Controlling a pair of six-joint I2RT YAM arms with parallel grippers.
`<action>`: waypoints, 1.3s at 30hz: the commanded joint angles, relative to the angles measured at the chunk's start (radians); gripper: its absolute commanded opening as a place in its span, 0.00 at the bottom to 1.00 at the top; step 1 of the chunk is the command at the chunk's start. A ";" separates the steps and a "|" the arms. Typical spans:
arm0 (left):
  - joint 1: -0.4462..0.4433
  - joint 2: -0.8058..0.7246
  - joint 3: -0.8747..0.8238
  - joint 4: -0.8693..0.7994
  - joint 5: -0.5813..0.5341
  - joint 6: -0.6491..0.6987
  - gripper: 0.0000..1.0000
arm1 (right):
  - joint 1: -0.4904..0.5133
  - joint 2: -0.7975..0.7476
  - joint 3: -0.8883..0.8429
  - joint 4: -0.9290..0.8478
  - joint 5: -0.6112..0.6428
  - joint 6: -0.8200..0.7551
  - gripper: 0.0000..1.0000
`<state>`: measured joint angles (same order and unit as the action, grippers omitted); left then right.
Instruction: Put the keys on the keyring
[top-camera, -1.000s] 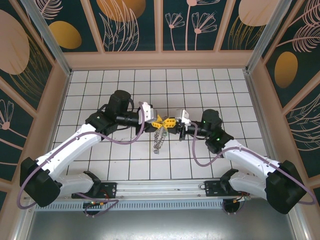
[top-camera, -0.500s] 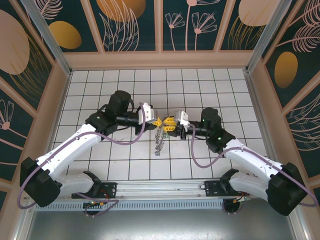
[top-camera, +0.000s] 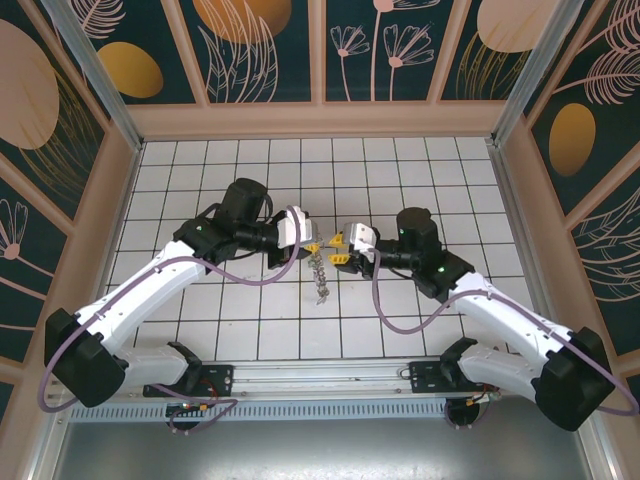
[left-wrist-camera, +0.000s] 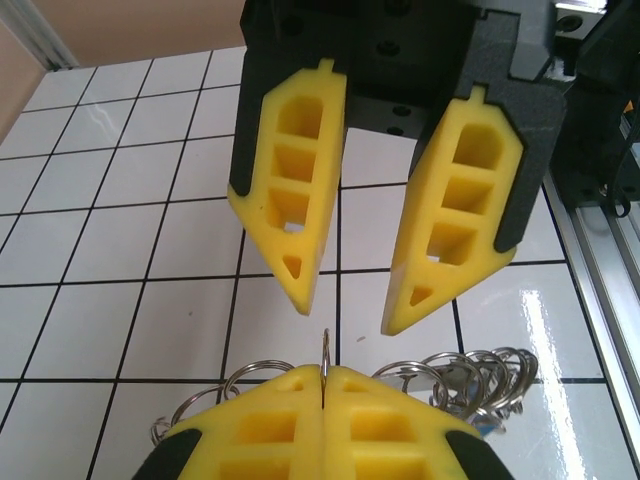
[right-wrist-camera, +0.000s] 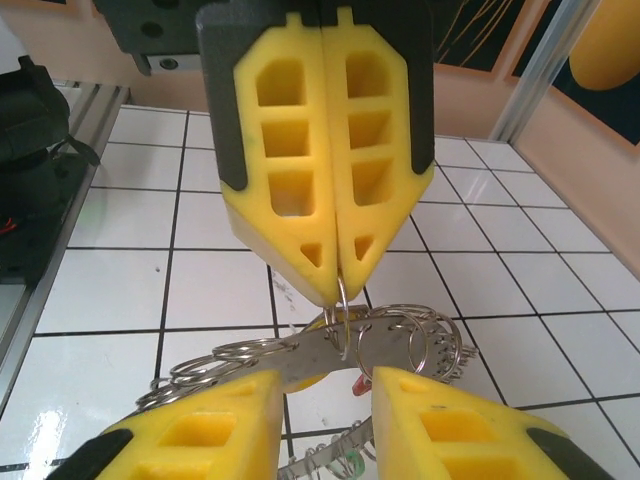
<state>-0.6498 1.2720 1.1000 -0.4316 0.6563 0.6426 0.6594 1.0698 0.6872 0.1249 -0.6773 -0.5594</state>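
Grip swapped: your left gripper now pinches the thin round metal keyring; your right gripper opened and free.

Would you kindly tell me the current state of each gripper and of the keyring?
left gripper: fingers shut, pinching one thin loop of the keyring.
right gripper: fingers open, holding nothing, pointed at the left gripper.
keyring: gripped at its top loop, the rest dangling in a bunch below the left gripper.
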 joint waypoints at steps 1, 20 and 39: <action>0.003 0.002 0.035 0.005 0.047 0.022 0.00 | 0.005 0.017 0.045 0.034 -0.006 0.015 0.30; 0.003 0.009 0.046 0.001 0.055 0.017 0.00 | 0.015 0.065 0.061 0.051 -0.055 0.050 0.12; 0.025 -0.126 -0.095 0.124 0.033 -0.096 0.33 | 0.019 -0.003 -0.110 0.517 -0.056 0.383 0.00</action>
<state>-0.6357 1.1557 1.0199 -0.3321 0.6720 0.5709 0.6697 1.1072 0.5816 0.4774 -0.7151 -0.2440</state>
